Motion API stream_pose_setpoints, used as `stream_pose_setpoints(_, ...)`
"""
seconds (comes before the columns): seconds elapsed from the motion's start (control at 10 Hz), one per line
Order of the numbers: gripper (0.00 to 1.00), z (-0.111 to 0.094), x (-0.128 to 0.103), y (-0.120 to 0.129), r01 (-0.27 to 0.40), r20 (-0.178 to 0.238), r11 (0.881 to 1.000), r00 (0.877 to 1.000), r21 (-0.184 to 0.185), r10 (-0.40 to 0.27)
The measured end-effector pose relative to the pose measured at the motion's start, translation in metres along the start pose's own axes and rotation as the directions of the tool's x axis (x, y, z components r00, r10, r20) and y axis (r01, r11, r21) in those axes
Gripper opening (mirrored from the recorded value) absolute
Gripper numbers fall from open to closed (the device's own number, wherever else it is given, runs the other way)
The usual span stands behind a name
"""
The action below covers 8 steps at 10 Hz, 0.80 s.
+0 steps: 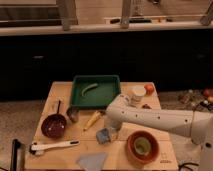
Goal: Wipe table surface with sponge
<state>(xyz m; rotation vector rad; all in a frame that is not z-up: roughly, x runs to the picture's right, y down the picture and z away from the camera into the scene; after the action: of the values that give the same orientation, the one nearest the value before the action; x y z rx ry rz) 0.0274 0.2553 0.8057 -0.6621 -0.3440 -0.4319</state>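
Observation:
The sponge (103,135), a small blue-grey block, lies on the light wooden table surface (59,96) just front of centre. My gripper (109,131) reaches down from the white arm (150,119) that crosses in from the right. It is shut beside the sponge, which pokes out at its lower left. The gripper's body hides part of the sponge.
A green tray (107,99) holding a curved green item (89,89) sits at the back. An orange bowl (142,146) is right of the sponge. Also on the table: a maroon bowl (54,126), a metal scoop (72,115), a yellow item (92,120), a white-handled brush (52,146), a triangular cloth (91,161) and a white cup (137,94).

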Motion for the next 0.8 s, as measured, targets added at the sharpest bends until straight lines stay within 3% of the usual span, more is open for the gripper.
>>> stream_pose_setpoints(0.4,0.0,-0.012,0.021,0.001,-0.036,-0.028,0.999,0.999,0.005,0.037)
stream_pose_setpoints(0.8,0.0,-0.022,0.01,-0.017,0.018,-0.041,1.0,0.999,0.01,-0.017)
